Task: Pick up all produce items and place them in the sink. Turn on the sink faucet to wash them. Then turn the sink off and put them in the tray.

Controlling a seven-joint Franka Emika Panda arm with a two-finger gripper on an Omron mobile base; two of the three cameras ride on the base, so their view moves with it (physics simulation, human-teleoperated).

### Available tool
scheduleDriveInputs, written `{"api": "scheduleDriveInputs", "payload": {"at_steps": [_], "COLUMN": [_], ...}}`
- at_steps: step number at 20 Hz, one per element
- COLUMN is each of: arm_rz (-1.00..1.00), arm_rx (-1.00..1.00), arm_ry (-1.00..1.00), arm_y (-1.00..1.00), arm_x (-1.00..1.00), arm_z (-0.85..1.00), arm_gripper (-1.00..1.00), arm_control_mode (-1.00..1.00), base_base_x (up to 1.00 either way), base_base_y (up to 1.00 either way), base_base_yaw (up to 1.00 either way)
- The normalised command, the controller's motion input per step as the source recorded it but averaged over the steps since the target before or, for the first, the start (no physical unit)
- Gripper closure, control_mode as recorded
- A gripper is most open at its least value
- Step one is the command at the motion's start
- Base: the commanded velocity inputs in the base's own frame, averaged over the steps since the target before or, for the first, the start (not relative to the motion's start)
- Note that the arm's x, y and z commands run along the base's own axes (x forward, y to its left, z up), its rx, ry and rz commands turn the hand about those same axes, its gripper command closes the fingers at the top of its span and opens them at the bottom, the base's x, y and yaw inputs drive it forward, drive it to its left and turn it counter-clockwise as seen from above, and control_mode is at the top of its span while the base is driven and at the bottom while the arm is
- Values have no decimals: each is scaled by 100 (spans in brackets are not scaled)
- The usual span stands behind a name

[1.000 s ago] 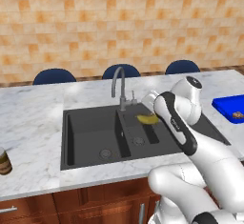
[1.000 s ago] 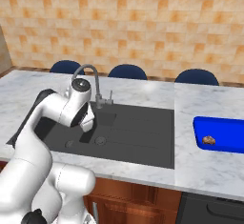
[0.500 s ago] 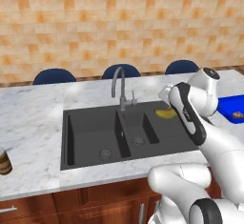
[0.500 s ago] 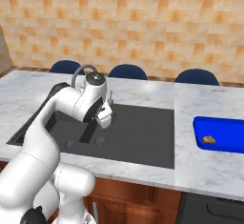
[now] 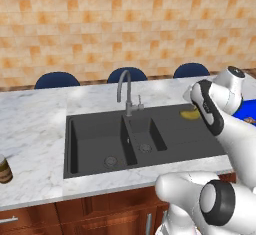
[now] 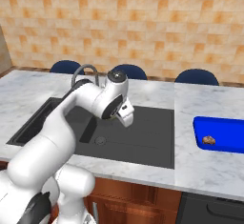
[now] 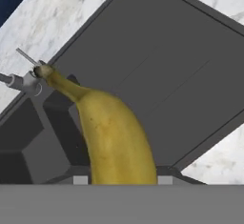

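Note:
My gripper (image 6: 126, 116) is shut on the yellow banana (image 7: 112, 132), which hangs in the air above the flat drainboard part of the dark sink (image 6: 153, 139). From the left, the banana (image 5: 189, 113) peeks out behind my forearm, to the right of the small basin. The faucet (image 5: 124, 90) stands behind the basins, its thin lever (image 7: 26, 58) showing past the banana's tip. A small brown ball (image 6: 208, 140) lies in the blue tray (image 6: 226, 128) on the counter to the right of the sink.
A dark brown jar (image 5: 4, 169) stands near the counter's front left edge. Blue chair backs (image 5: 56, 79) line the far side of the marble counter (image 5: 35, 124). A tiled wall rises behind them.
The arm has swung to the right with the banana, from over the small basin by the faucet to over the drainboard. The ball in the tray has not moved.

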Motion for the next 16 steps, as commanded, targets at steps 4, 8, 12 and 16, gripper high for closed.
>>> {"api": "scheduleDriveInputs", "payload": {"at_steps": [4,8,12,16], "arm_rz": [-1,-2,-6,-7], "arm_rx": [-3,0,0,0], "arm_ry": [4,4,6,3], "arm_y": [-81,-85,-82,-68], "arm_x": [29,26,29,22], "arm_z": [0,0,0,0], "arm_gripper": [100,100,100,100], "arm_control_mode": [-100,-100,-100,-100], "base_base_x": [0,0,0,0], "base_base_y": [0,0,0,0], "base_base_yaw": [0,0,0,0]}}
